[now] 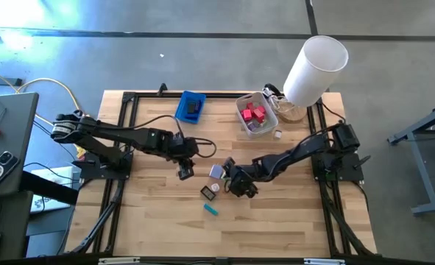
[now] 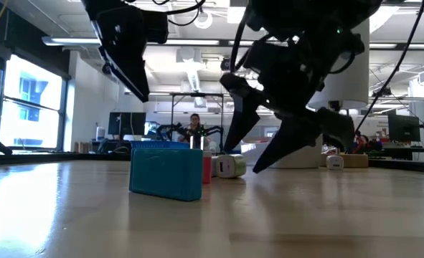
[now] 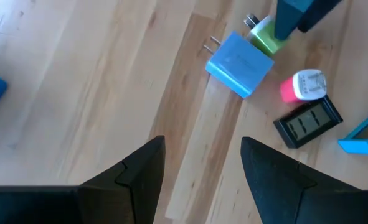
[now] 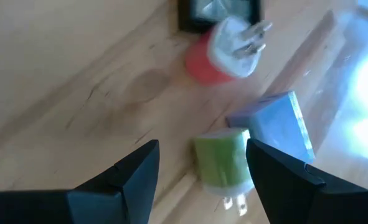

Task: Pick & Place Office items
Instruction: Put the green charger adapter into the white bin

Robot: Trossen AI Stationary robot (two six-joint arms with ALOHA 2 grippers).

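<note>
Several small office items lie in a cluster mid-table: a lilac-blue block with prongs [image 1: 216, 171] [image 3: 240, 63] [image 4: 274, 124], a green plug [image 4: 224, 162] [image 3: 268, 34], a pink-and-white plug [image 3: 303, 86] [image 4: 224, 50], a black piece [image 3: 308, 121] and a teal block [image 1: 212, 210] [image 2: 166, 172]. My right gripper [image 1: 235, 184] [image 4: 202, 149] is open and low at the cluster's right, its fingers either side of the green plug. My left gripper [image 1: 185, 171] [image 3: 202, 146] is open, raised above bare wood just left of the cluster.
A blue tray [image 1: 191, 107] holding a dark piece sits at the far edge. A translucent bin [image 1: 256, 115] with red and pink pieces stands right of it, beside a tall white cylinder [image 1: 316, 70]. A small white piece [image 1: 277, 134] lies near the bin. People show in the room beyond.
</note>
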